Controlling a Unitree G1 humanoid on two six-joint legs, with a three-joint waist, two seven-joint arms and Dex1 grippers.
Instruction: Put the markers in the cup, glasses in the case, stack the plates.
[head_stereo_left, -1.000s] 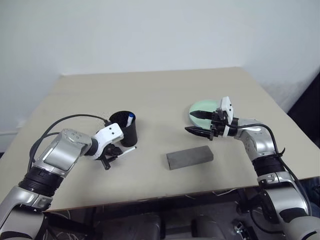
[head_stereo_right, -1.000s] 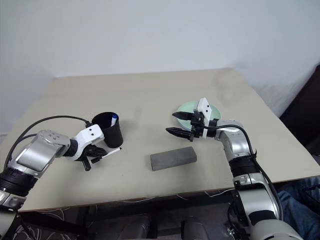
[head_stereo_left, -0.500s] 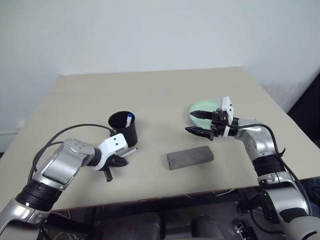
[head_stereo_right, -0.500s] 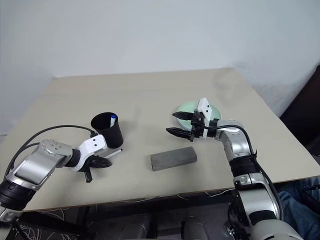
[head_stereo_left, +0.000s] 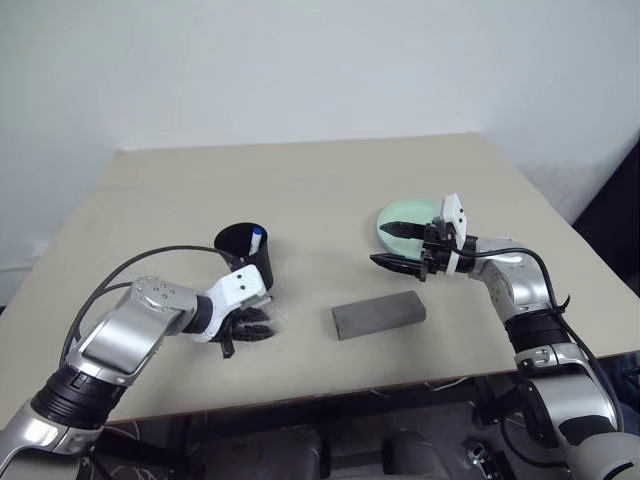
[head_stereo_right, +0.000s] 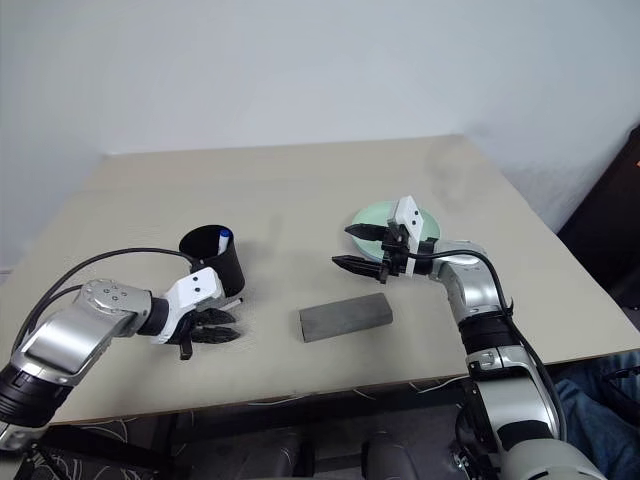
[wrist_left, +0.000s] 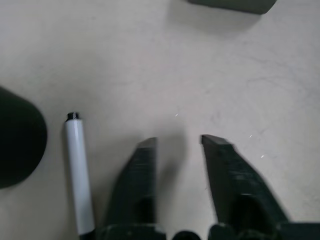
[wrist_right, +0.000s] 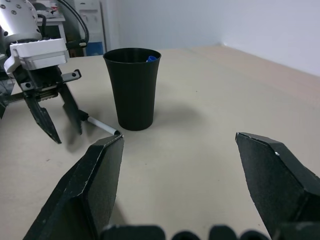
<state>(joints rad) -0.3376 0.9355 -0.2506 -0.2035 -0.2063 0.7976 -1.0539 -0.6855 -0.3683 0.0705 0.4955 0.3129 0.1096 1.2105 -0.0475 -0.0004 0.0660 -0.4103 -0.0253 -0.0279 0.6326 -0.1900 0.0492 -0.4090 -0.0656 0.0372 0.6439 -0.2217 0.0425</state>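
The black cup (head_stereo_left: 246, 256) stands upright at the front left of the table with a blue-capped marker (head_stereo_left: 258, 238) inside it. A white-bodied marker (wrist_left: 79, 172) lies flat on the table beside the cup's base. My left gripper (head_stereo_left: 260, 326) is low over the table just in front of the cup, open, with nothing between its fingers (wrist_left: 138, 180) and the marker beside one of them. The grey case (head_stereo_left: 379, 315) lies shut at the front middle. A pale mint green plate (head_stereo_left: 408, 215) sits at the right. My right gripper (head_stereo_left: 392, 246) hovers wide open before it. The glasses are out of view.
The beige table (head_stereo_left: 320, 190) stretches bare behind the cup and plate. Its front edge runs close below the case and my left arm. A black cable (head_stereo_left: 140, 262) loops over the left forearm.
My left gripper, shut by the white marker beside the cup, came right and nearer, then opened. The marker still lies on the table. The right arm has not moved.
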